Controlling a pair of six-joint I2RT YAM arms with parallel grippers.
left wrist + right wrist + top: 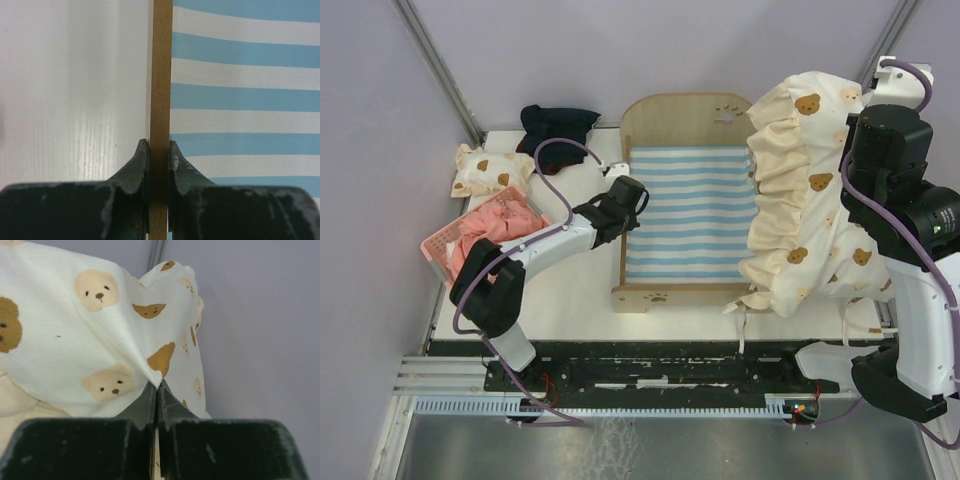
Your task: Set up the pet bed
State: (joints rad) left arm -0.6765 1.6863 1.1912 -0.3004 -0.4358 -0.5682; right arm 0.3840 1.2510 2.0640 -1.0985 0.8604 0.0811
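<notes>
Plywood pet bed [680, 115] centred on table [570, 290], clamped at its side rail [161, 75] by left claw [159, 147]. Quilt [805, 190] held aloft, pinched in closed right claw [158, 386]. Judged: bed steadied; quilt to be spread over it next.

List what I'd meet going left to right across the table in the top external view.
From the left: pink plastic basket → black cloth heap → left gripper, clamped on the bed's side rail → light plywood pet bed with a blue-and-white striped mattress → cream bear-print quilt, held up at the right.
</notes>
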